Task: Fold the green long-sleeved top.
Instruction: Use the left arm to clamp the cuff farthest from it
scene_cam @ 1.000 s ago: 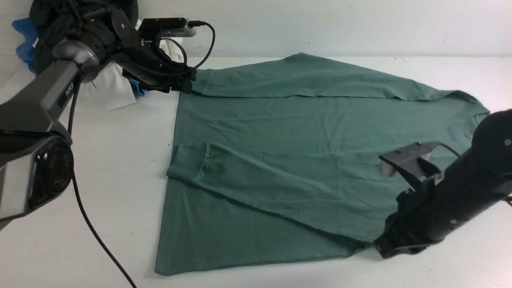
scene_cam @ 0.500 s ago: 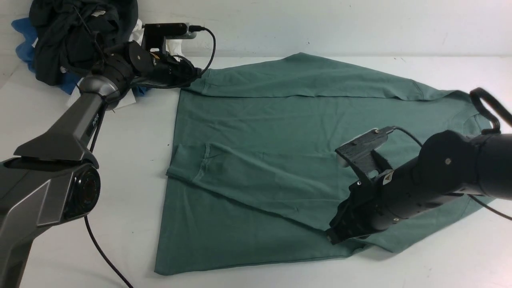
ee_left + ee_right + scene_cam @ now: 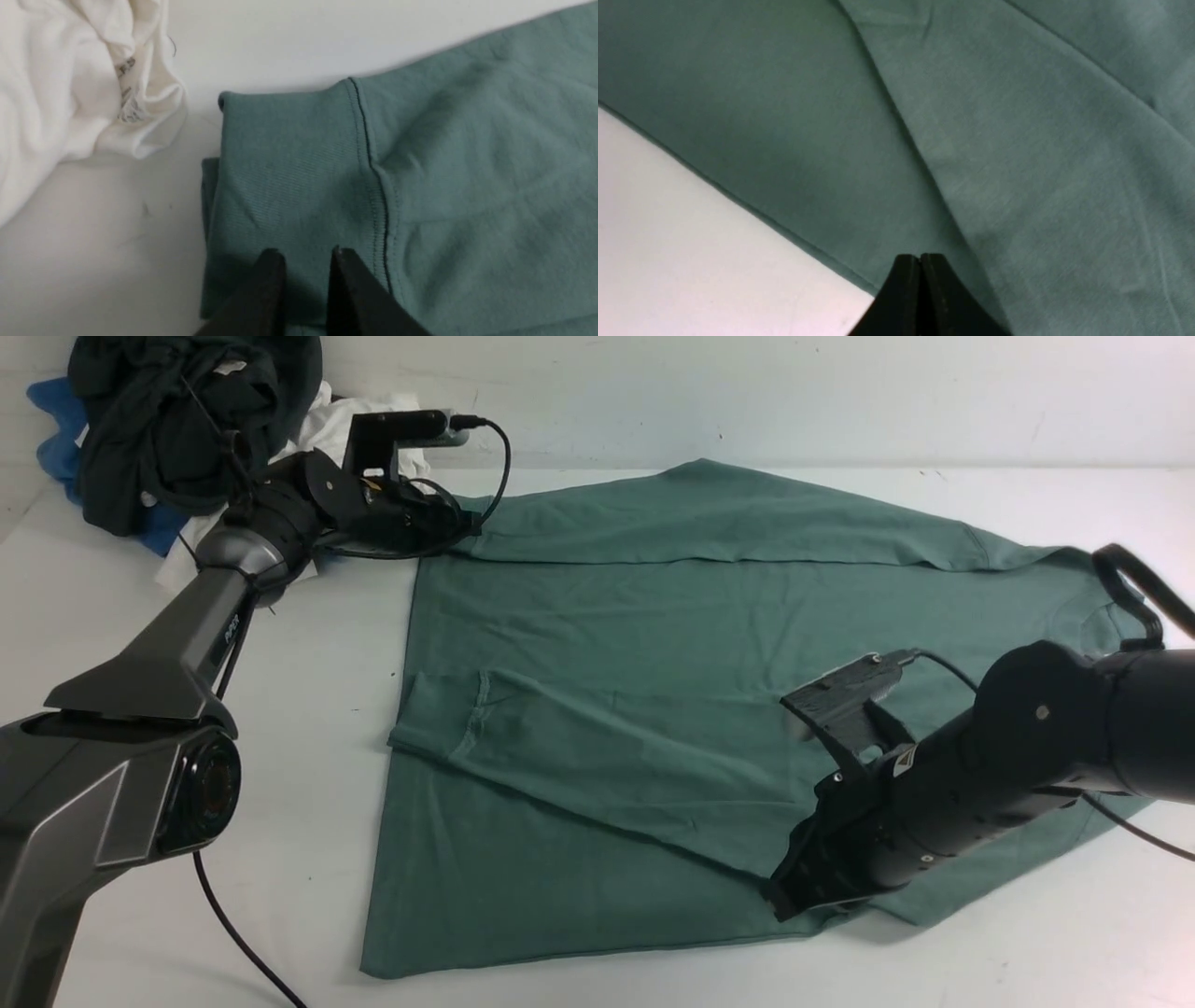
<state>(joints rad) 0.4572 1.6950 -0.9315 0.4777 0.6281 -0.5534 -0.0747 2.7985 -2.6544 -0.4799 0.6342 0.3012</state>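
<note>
I have the green top (image 3: 653, 644) spread flat on the tabletop (image 3: 280, 756), with its hem towards my left arm and its collar end towards my right. Both sleeves are already turned in over the body: the far sleeve (image 3: 709, 537) lies along the top's far edge, and the near sleeve (image 3: 597, 756) slants across its middle. The body itself is not yet folded over, so I judge the job roughly halfway, with the body folds left to do. My left fingers (image 3: 280, 275) sit on the far sleeve's cuff (image 3: 289, 163) at the top's far hem corner, with only a narrow gap between them; I cannot tell whether they have pinched any cloth. My right fingers (image 3: 920, 270) are pressed tight together low over the top's near edge, where the near sleeve folds in over the body, with nothing visible between them. A white garment (image 3: 70, 93) lies near the cuff without touching it, and a dark heap of clothes (image 3: 168, 420) sits beyond that same corner
</note>
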